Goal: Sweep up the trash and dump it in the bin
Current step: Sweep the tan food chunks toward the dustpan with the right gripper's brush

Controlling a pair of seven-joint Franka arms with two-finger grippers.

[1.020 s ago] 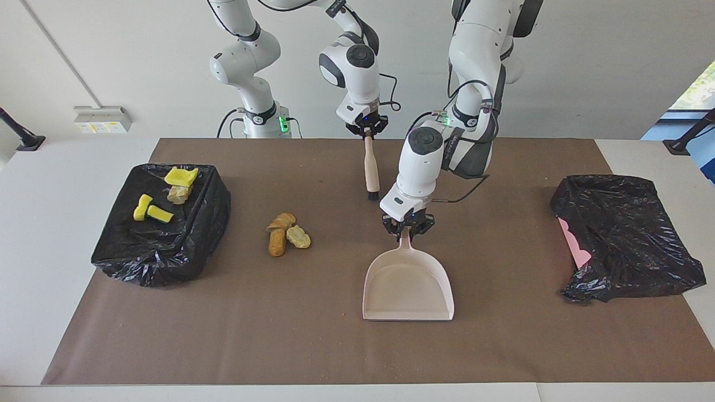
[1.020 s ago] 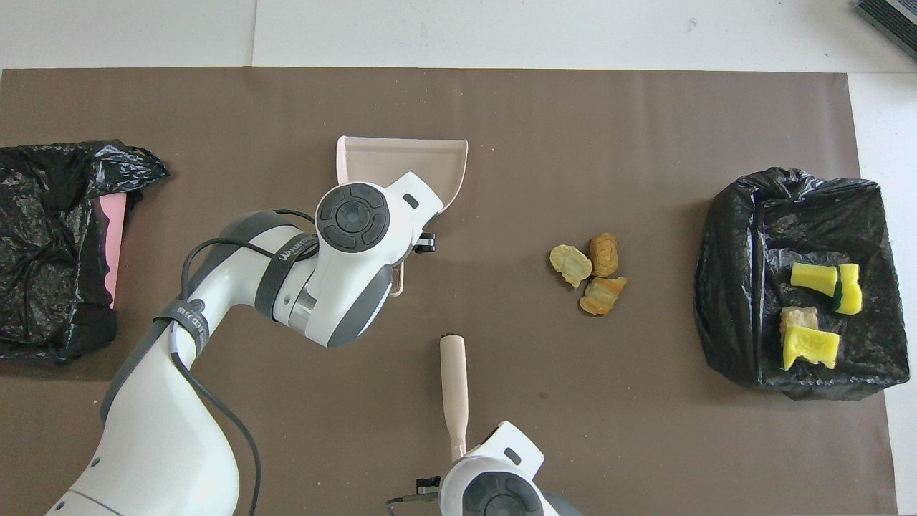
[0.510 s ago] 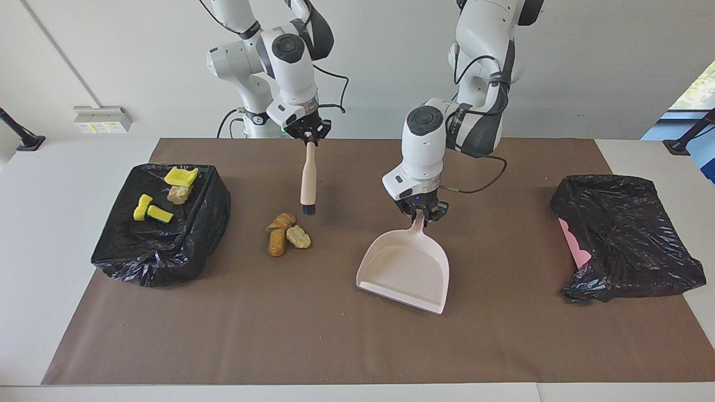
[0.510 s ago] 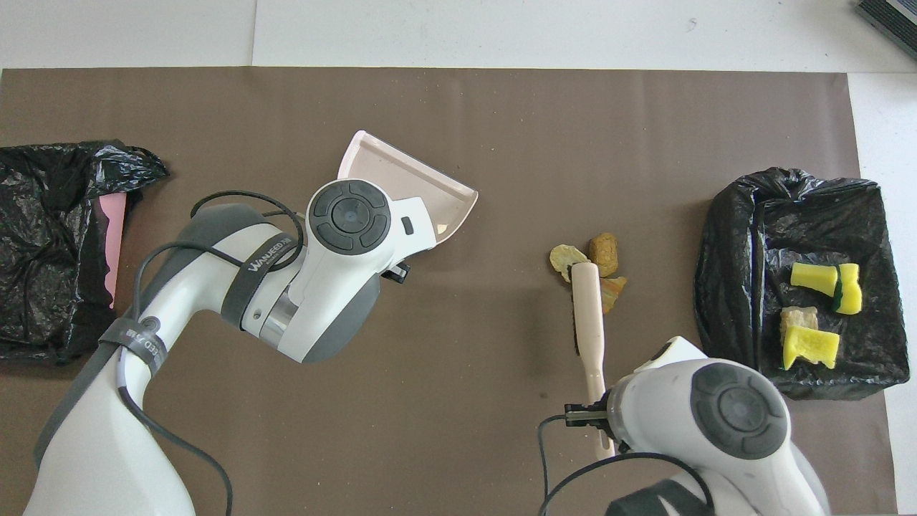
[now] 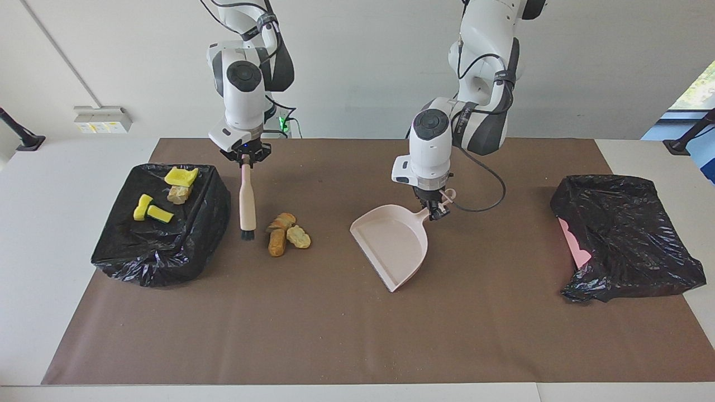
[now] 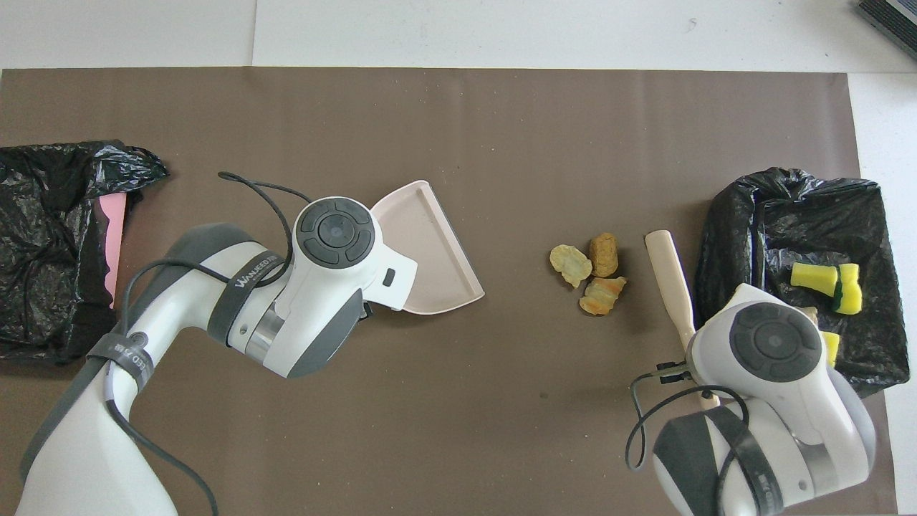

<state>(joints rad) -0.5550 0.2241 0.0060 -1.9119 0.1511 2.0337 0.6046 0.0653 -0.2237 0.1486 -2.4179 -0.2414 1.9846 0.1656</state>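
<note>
Three tan and brown chunks of trash lie together on the brown mat. My right gripper is shut on the handle of a pale brush. The brush hangs bristles down between the trash and the bin. The bin is lined with a black bag and holds yellow sponge bits. My left gripper is shut on the handle of the pale pink dustpan. The dustpan's mouth faces the trash, about a pan's width away.
A second black bag with a pink patch showing lies at the left arm's end of the mat. The brown mat covers most of the white table.
My right arm carried the brush from the table's middle, over the trash, to beside the bin. My left gripper turned the dustpan so that its mouth now faces the trash.
</note>
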